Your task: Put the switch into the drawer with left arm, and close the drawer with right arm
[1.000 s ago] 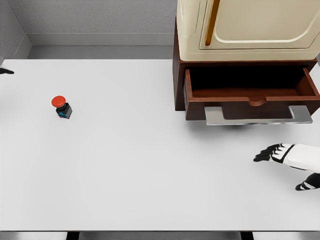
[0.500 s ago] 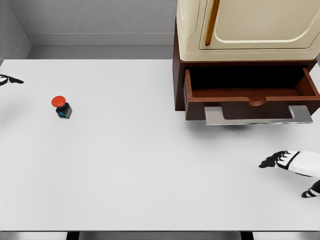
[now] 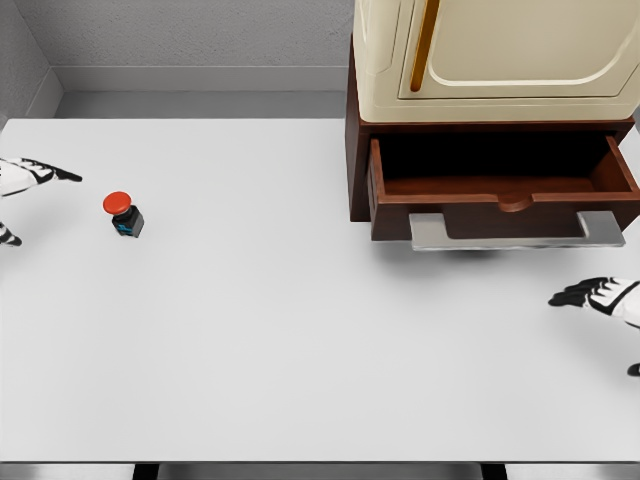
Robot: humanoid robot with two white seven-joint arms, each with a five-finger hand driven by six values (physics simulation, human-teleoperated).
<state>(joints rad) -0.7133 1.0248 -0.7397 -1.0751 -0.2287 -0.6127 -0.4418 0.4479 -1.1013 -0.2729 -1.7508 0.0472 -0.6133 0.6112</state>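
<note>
The switch point(image 3: 124, 214) — red cap on a small dark body with a blue patch — was recorded standing upright on the white table point(image 3: 280, 330), at the left of the frame, well apart from the drawer point(image 3: 503, 190) at the upper right. The drawer was seen pulled out beneath a cream-fronted cabinet point(image 3: 495, 55), its dark interior showing nothing inside and its grey handle point(image 3: 516, 230) projecting toward the lower edge.

The left hand point(image 3: 22, 178) was noted at the left edge, near the switch but not touching it. Only part of it was visible; the fingers were seen extended and apart, with nothing held. The right hand point(image 3: 605, 296) was noted at the right edge, below the handle and clear of it, fingers likewise spread and holding nothing.

Step judged to be in hand: the reach toward the switch — grasp not yet made, so the task was judged barely begun. The next move was judged to call for the left hand to be brought over the switch and the fingers closed about its body, probably below the cap, before a long carry across the table to the open drawer. The drawer closure was judged to fall to the right hand only after the switch had been released inside.
</note>
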